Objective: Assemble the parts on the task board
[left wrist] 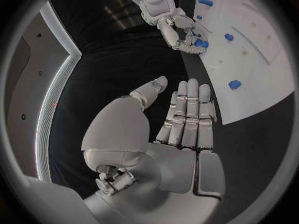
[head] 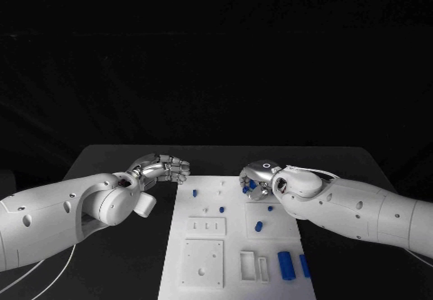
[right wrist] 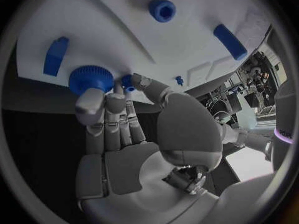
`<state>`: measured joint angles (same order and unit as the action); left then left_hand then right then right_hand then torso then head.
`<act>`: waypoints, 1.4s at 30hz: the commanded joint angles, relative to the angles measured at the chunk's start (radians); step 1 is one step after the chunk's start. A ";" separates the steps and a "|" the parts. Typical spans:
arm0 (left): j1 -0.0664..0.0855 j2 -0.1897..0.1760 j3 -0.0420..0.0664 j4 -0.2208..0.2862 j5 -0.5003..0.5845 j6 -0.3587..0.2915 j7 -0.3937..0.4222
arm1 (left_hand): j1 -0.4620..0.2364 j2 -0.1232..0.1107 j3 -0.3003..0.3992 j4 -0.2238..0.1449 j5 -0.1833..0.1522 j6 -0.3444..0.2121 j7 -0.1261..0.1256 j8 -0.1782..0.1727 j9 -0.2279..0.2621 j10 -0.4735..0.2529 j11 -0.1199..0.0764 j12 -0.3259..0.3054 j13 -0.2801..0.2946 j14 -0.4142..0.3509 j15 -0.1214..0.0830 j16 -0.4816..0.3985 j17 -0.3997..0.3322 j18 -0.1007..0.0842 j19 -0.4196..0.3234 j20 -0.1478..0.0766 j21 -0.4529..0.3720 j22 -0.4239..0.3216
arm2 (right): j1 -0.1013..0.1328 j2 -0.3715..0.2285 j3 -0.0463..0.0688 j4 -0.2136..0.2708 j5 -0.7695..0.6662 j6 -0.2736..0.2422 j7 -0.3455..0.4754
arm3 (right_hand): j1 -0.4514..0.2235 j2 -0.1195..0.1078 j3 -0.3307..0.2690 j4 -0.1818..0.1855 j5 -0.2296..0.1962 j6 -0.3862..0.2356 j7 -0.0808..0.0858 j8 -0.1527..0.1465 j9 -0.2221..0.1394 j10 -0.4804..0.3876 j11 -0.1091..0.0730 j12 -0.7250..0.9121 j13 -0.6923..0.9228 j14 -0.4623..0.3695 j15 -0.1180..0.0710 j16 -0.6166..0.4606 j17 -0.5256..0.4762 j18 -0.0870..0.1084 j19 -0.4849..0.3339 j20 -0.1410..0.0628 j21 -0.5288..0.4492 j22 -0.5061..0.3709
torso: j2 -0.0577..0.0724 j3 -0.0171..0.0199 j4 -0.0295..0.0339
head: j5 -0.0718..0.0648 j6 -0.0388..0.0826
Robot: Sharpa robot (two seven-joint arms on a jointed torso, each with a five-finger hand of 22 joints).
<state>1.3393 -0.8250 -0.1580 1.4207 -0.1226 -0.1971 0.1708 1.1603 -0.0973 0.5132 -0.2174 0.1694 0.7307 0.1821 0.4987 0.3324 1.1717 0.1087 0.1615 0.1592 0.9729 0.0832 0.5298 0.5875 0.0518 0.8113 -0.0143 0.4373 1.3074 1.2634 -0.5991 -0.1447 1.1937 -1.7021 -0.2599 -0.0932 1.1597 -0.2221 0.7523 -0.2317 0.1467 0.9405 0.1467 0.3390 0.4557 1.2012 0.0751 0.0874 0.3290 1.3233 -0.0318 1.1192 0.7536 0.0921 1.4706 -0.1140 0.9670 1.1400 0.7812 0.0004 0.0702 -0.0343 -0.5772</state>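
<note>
Bare black table (head: 117, 262) left of task board (head: 203, 275)

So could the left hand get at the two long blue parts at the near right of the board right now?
Probably not easily: the left hand is empty beside the board's far left edge, while the long blue parts lie near right, with the right arm just above them.

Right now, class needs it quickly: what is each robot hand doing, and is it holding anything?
Left robot hand: open, fingers extended, holding nothing, beside the task board.
Right robot hand: gripping a round blue part.
</note>
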 commanded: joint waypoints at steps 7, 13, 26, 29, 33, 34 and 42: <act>0.001 0.006 0.001 -0.003 -0.005 0.018 0.003 | -0.012 -0.002 0.006 -0.003 -0.001 0.000 0.007 -0.006 0.002 0.004 0.005 -0.004 0.001 -0.006 0.001 0.003 -0.002 0.008 -0.004 -0.002 0.005 0.020 | -0.003 0.004 -0.004 -0.004 -0.012 0.023 0.004 | -0.016 0.003 0.004 0.004 -0.012 0.011 -0.002 0.007 -0.002 0.017 -0.001 0.001 -0.001 -0.003 -0.007 0.010 -0.006 0.170 0.028 -0.006 0.007 0.003 | 0.003 -0.0004 -0.0003 | 0.001 -0.001; 0.001 0.006 0.001 -0.005 -0.005 0.019 0.003 | -0.012 -0.002 0.006 -0.003 -0.001 0.000 0.007 -0.006 0.002 0.004 0.005 -0.004 0.002 -0.006 0.001 0.003 -0.002 0.008 -0.005 -0.002 0.005 0.020 | -0.003 0.000 -0.004 0.003 -0.011 0.014 0.002 | -0.021 0.010 0.007 0.008 -0.033 0.032 -0.011 0.015 0.002 0.040 -0.009 0.008 0.006 -0.003 -0.015 0.017 -0.013 0.170 0.029 -0.012 0.013 0.007 | 0.003 -0.0005 -0.0010 | 0.002 0.002; 0.001 0.005 0.001 -0.007 -0.005 0.016 0.000 | -0.012 -0.002 0.007 -0.004 -0.001 0.000 0.007 -0.006 0.002 0.004 0.005 -0.005 0.002 -0.006 0.001 0.003 -0.002 0.008 -0.005 -0.002 0.005 0.020 | 0.005 -0.010 -0.004 0.052 -0.033 -0.037 -0.024 | -0.025 0.026 0.017 0.001 -0.063 0.075 -0.030 0.033 0.017 0.085 -0.027 0.022 0.025 -0.007 -0.033 0.027 -0.024 0.170 0.024 -0.027 0.026 0.019 | 0.005 -0.0011 -0.0022 | 0.004 0.011; 0.001 0.007 0.001 -0.016 -0.005 0.013 0.000 | -0.012 -0.002 0.007 -0.004 -0.001 0.000 0.007 -0.007 0.002 0.004 0.005 -0.005 0.002 -0.006 0.001 0.003 -0.002 0.008 -0.005 -0.002 0.005 0.020 | 0.012 -0.007 -0.004 0.058 -0.046 -0.054 -0.037 | -0.024 0.026 0.022 0.000 -0.063 0.097 -0.040 0.045 0.024 0.107 -0.035 0.033 0.032 -0.008 -0.040 0.028 -0.026 0.170 0.023 -0.030 0.028 0.021 | 0.006 -0.0009 -0.0017 | 0.004 0.014; 0.001 0.005 0.001 -0.024 -0.005 0.011 0.000 | -0.012 -0.002 0.007 -0.004 -0.001 0.000 0.007 -0.007 0.002 0.004 0.005 -0.005 0.002 -0.006 0.001 0.003 -0.002 0.009 -0.005 -0.002 0.005 0.020 | 0.021 0.000 -0.003 0.069 -0.067 -0.090 -0.068 | -0.024 0.025 0.029 -0.001 -0.063 0.108 -0.045 0.048 0.028 0.116 -0.040 0.035 0.036 -0.009 -0.045 0.030 -0.029 0.170 0.022 -0.033 0.029 0.023 | 0.006 0.0003 -0.0021 | 0.004 0.019; 0.001 0.005 0.001 -0.025 -0.005 0.010 -0.001 | -0.012 -0.002 0.007 -0.004 -0.001 0.000 0.007 -0.007 0.003 0.004 0.005 -0.006 0.002 -0.006 0.001 0.003 -0.002 0.009 -0.005 -0.002 0.005 0.020 | 0.022 0.001 -0.003 0.071 -0.073 -0.098 -0.076 | -0.024 0.025 0.032 -0.002 -0.062 0.111 -0.046 0.049 0.028 0.119 -0.041 0.035 0.037 -0.009 -0.046 0.031 -0.030 0.170 0.022 -0.034 0.030 0.024 | 0.006 0.0002 -0.0027 | 0.005 0.020; 0.001 0.006 0.001 -0.023 -0.005 0.010 -0.001 | -0.012 -0.002 0.008 -0.006 0.000 -0.001 0.007 -0.007 0.003 0.004 0.005 -0.006 0.002 -0.007 0.001 0.003 -0.002 0.009 -0.005 -0.002 0.005 0.020 | 0.025 0.035 -0.003 0.062 -0.118 -0.127 -0.123 | -0.023 0.019 0.045 -0.003 -0.065 0.123 -0.050 0.051 0.032 0.128 -0.045 0.036 0.043 -0.010 -0.050 0.034 -0.034 0.170 0.022 -0.039 0.032 0.026 | 0.009 -0.0003 -0.0019 | 0.003 0.030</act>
<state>1.3394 -0.8209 -0.1580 1.3939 -0.1235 -0.1955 0.1657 1.1564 -0.1012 0.5158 -0.2201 0.1694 0.7306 0.1821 0.4946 0.3345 1.1717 0.1087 0.1615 0.1596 0.9729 0.0832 0.5298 0.5867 0.0510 0.8114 -0.0143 0.4373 1.3078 1.2879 -0.5713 -0.1475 1.2586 -1.7660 -0.3524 -0.1733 1.1318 -0.2074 0.7936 -0.2346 0.0850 1.0546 0.0931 0.3863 0.4861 1.2925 0.0269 0.1183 0.3700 1.3207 -0.0696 1.1488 0.7207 0.0908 1.4753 -0.1377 0.9941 1.1646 0.7884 0.0002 0.0679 -0.0300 -0.5505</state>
